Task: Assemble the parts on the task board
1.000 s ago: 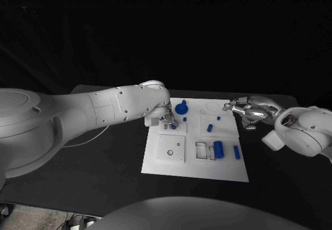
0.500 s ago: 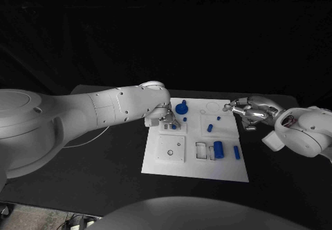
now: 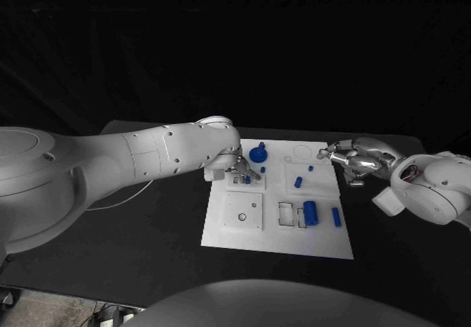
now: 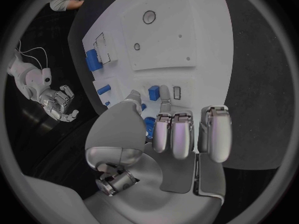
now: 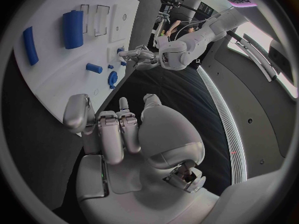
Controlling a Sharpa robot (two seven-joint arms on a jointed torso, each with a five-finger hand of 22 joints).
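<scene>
Centrally on the black tabletop (image 3: pixel 147 231) lay the white task board (image 3: pixel 278 240), bare tabletop showing beyond its left, right and near edges. Over the board's far-left corner the left hand (image 3: pixel 235 170) hung with its thumb and forefinger parted on either side of a small blue part (image 4: pixel 154 91), and whether they touched it could not be told; the round blue knob (image 3: pixel 257 154) sat just beside them. Off the board's far-right edge the right hand (image 3: pixel 353 158) hovered with fingers (image 5: pixel 118 130) curled on nothing, while the big blue cylinder (image 3: pixel 310 212) and the blue bar (image 3: pixel 335 216) lay apart near the right edge.
</scene>
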